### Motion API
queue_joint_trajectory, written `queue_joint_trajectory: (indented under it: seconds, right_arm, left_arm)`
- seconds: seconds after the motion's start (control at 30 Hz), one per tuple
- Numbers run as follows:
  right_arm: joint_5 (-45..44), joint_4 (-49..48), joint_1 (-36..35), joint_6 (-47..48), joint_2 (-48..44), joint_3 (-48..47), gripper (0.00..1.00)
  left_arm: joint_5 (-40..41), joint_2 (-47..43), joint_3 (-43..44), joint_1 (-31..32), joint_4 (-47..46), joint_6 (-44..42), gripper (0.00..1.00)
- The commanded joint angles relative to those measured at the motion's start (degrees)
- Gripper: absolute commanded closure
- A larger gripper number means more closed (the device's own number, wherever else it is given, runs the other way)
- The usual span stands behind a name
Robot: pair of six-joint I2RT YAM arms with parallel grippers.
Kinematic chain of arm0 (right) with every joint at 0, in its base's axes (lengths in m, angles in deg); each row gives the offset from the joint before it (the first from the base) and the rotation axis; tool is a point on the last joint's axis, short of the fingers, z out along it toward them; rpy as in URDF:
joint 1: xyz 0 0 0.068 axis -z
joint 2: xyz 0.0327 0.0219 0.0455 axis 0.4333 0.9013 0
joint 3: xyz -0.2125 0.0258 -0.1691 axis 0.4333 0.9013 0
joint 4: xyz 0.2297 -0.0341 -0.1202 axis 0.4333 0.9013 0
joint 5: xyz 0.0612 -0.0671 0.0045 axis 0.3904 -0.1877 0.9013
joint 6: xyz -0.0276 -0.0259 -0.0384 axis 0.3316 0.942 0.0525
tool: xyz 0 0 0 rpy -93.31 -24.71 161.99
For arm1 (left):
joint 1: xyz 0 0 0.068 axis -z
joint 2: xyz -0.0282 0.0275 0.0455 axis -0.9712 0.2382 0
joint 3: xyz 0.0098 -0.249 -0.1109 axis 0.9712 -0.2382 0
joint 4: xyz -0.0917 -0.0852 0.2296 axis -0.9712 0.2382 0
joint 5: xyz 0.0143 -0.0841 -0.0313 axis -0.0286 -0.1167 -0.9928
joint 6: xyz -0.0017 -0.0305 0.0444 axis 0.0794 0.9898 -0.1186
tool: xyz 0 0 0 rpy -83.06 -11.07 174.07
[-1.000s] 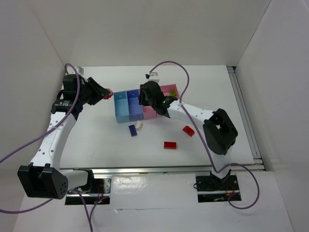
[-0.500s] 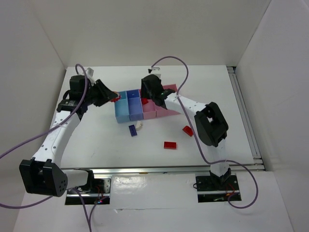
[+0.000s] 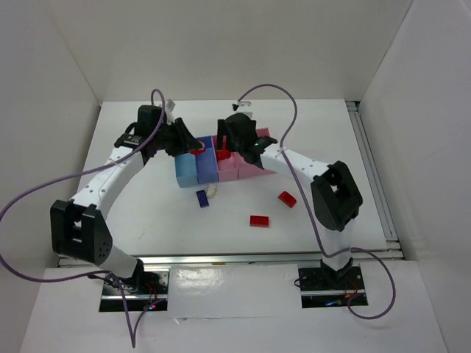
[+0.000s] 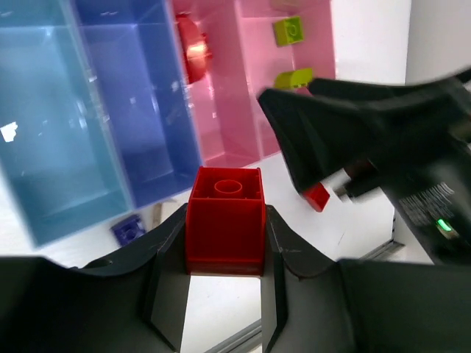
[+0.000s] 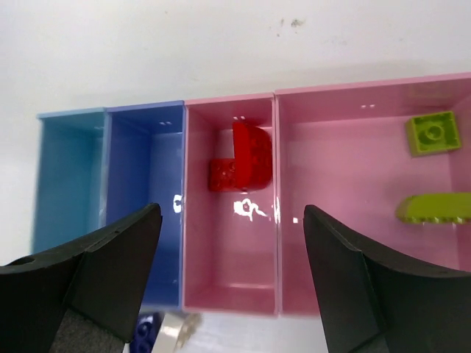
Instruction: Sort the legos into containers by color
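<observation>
Between the left gripper's (image 4: 224,246) jaws sits a red brick (image 4: 224,213), gripped tight

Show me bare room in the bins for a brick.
Right wrist view: light blue bin and darker blue bin, bare where visible; narrow pink bin, free below the red bricks; wide pink bin, free left of the green bricks.

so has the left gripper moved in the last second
Yes. In the top view the left gripper, clamped on a red brick, has swung rightward, from left of the light blue bin to over its far end.
</observation>
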Motion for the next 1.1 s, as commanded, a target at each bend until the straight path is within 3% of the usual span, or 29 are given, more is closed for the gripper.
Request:
queue_joint_trajectory:
  seconds: [0.0,0.27,0.43,0.47,0.5,0.53,0.57,0.6,0.77,1.07]
  right_arm:
    - [-2.49,-1.66,1.88,-2.27,-11.87,4.39,0.16]
    - [-3.72,2.11,7.25,-5.88,-30.52,22.67,0.16]
    - [-3.72,5.89,12.26,-4.83,-37.83,26.81,0.16]
    - [-3.72,6.42,12.79,-4.82,-38.62,27.43,0.16]
    - [-2.24,7.04,12.79,-4.82,-39.5,28.91,0.16]
    - [-1.44,7.83,13.4,-4.82,-41.16,29.8,0.16]
    - [-1.44,7.83,13.41,-4.82,-42.04,30.68,0.16]
    - [-0.74,8.44,13.41,-5.43,-42.84,31.64,0.16]
    - [0.5,10.2,13.41,-6.58,-46.88,36.83,0.16]
    - [1.29,15.38,13.41,-7.63,-51.46,39.48,0.17]
  left_arm:
    - [-1.56,3.55,5.85,3.53,-0.12,-1.78,1.0]
    - [6.33,15.59,13.59,9.16,-3.18,-1.26,1.0]
    - [10.3,22.71,19.3,10.93,-3.72,-1.25,1.0]
    - [11.09,23.59,20.53,10.93,-2.85,-1.25,0.97]
    - [13.1,24.21,22.2,10.93,-2.32,-2.04,0.86]
    - [14.43,25.34,23.26,11.62,-2.31,-2.57,0.59]
    - [14.44,25.96,23.88,11.63,-2.31,-2.57,0.58]
    - [14.44,26.58,24.41,11.63,-2.31,-3.09,0.32]
    - [15.14,28.96,28.01,12.16,-0.38,-3.1,0.0]
    - [15.06,21.15,26.09,14.53,1.65,-4.77,0.02]
